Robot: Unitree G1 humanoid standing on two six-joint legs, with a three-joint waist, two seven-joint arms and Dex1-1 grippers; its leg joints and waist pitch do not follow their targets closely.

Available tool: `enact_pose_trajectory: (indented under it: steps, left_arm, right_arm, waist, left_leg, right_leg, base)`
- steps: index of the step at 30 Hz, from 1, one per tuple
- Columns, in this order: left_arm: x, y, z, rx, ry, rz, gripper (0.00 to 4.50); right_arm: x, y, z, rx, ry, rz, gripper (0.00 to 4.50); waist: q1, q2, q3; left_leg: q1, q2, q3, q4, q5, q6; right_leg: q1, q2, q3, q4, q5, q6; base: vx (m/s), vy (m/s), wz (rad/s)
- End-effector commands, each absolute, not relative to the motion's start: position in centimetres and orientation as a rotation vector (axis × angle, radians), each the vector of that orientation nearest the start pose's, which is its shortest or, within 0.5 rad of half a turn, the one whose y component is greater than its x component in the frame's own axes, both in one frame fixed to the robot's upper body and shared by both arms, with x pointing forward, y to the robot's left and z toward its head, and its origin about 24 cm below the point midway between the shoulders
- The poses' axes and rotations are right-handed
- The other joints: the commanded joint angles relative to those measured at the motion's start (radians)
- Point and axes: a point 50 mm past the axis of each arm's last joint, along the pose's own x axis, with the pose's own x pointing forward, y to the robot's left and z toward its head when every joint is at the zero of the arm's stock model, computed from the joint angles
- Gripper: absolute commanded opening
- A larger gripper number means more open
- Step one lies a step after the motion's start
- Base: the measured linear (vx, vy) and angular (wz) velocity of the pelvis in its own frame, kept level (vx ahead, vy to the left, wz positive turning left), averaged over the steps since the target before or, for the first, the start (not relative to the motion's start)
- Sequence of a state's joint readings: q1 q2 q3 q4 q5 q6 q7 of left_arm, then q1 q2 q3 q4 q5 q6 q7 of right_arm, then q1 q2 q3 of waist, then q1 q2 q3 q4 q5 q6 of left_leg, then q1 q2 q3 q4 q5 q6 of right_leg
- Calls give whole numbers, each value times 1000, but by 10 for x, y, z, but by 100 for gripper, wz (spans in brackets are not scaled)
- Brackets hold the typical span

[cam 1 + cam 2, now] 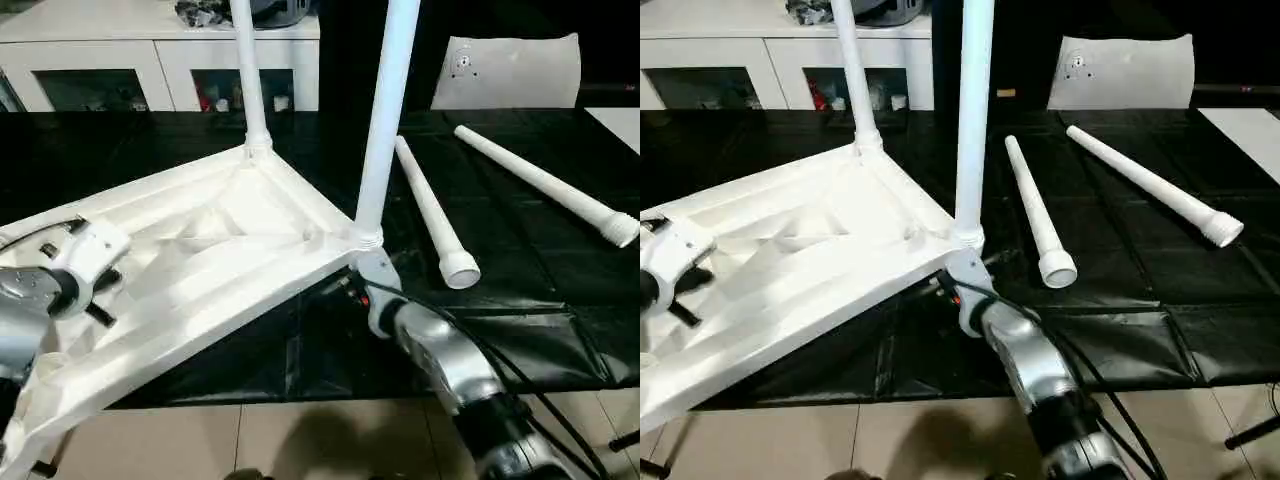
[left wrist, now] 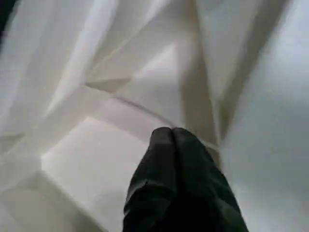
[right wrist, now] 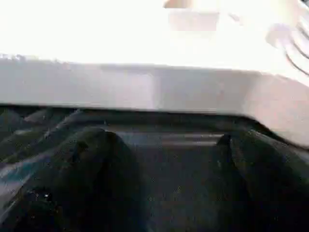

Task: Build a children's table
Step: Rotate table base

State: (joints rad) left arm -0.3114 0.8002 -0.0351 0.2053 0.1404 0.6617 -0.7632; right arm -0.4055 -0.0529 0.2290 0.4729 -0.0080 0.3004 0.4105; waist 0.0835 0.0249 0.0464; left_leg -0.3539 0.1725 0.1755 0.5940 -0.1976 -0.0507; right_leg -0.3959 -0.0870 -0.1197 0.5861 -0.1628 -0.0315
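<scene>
A black-covered surface [image 1: 520, 300] stretches ahead, with a white cabinet [image 1: 150, 55] behind it. The children's table [image 1: 215, 250] lies upside down at the surface's near edge, ribbed underside up, its near left part overhanging the floor. Two legs [image 1: 385, 110] stand upright in the far corner sockets; two loose legs [image 1: 432, 210] lie on the surface to the right, apart from the top. My left hand [image 2: 171, 137], fingers pressed together, moves close over the ribbed underside. My right hand [image 3: 161, 145], fingers spread wide, sits just under the table's right corner rim.
</scene>
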Motion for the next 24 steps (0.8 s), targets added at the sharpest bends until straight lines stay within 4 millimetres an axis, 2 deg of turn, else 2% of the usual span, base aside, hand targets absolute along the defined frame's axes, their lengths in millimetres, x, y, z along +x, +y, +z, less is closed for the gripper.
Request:
enact_pose_trajectory:
  steps: [1,2,5,7,8,11,12,14,16,19,20,21,22,23,24]
  left_arm:
    - [272,296,79,572,830,-426,6]
    - [270,288,78,548,825,-491,6]
    - [262,268,77,519,811,-659,6]
    - [260,262,77,486,818,-704,6]
    - [257,256,77,468,813,-763,6]
    - [251,239,75,380,817,-876,6]
    - [251,228,72,348,790,-929,6]
    - [252,220,70,315,763,-956,6]
    - [254,214,71,286,739,-976,6]
    - [261,199,74,236,673,-1008,6]
    - [265,196,76,235,648,-1001,6]
    - [272,194,76,255,622,-971,6]
    - [280,192,75,277,595,-934,6]
    - [289,191,74,300,567,-889,6]
    - [293,190,73,318,555,-873,6]
  right_arm:
    - [306,-74,6,-143,442,649,450]
    - [308,-73,6,-143,441,648,450]
    - [312,-70,5,-142,444,645,450]
    - [313,-69,4,-144,445,646,450]
    - [314,-68,5,-144,445,647,450]
    - [316,-65,5,-144,445,653,450]
    - [317,-65,4,-144,443,654,450]
    - [317,-64,5,-145,442,655,450]
    - [318,-64,5,-144,439,657,450]
    - [319,-64,5,-146,434,658,450]
    - [319,-65,5,-148,431,656,450]
    - [320,-65,5,-153,427,652,450]
    - [321,-66,6,-159,421,648,450]
    - [322,-67,8,-165,411,641,450]
    - [323,-68,9,-167,407,638,450]
  waist:
    - [-5,17,-52]
    - [-4,21,-51]
    - [-5,20,-48]
    - [-7,19,-46]
    - [-8,15,-41]
    - [-10,17,-42]
    - [-11,8,-41]
    - [-12,13,-44]
    - [-10,14,-46]
    - [-13,10,-50]
    - [-13,8,-52]
    - [-14,6,-51]
    - [-14,10,-52]
    - [-12,9,-48]
    - [-12,7,-49]
  left_leg:
    - [15,62,-34,-91,-335,-37]
    - [16,64,-34,-91,-336,-40]
    - [15,64,-35,-95,-365,-48]
    - [18,62,-34,-95,-384,-49]
    - [22,60,-33,-95,-412,-47]
    - [24,61,-36,-96,-417,-50]
    - [24,62,-35,-97,-414,-47]
    - [23,60,-33,-95,-397,-46]
    - [20,60,-33,-95,-382,-46]
    - [16,59,-31,-93,-348,-38]
    - [11,58,-30,-92,-317,-31]
    - [12,57,-27,-91,-311,-27]
    - [11,56,-28,-90,-306,-26]
    - [17,53,-25,-88,-325,-25]
    - [15,54,-28,-89,-332,-27]
  right_leg:
    - [34,-83,75,-68,-324,-165]
    - [33,-83,75,-67,-319,-171]
    - [34,-82,75,-67,-339,-169]
    - [33,-82,76,-71,-368,-162]
    - [30,-82,75,-80,-428,-144]
    - [31,-84,76,-82,-462,-133]
    - [30,-83,76,-84,-465,-132]
    - [31,-82,76,-82,-459,-129]
    - [34,-81,75,-80,-434,-130]
    - [37,-80,76,-75,-389,-141]
    - [41,-79,75,-70,-360,-150]
    - [39,-77,75,-74,-359,-149]
    - [41,-77,74,-72,-356,-150]
    - [36,-74,72,-82,-393,-135]
    - [40,-77,72,-81,-406,-130]
  base:
    - [0,0,0]
    - [0,0,0]
    - [0,0,0]
    - [0,0,0]
    - [0,0,0]
    - [0,0,0]
    - [0,0,0]
    - [0,0,0]
    - [0,0,0]
    - [0,0,0]
    - [0,0,0]
    - [0,0,0]
    - [0,0,0]
    - [0,0,0]
    - [0,0,0]
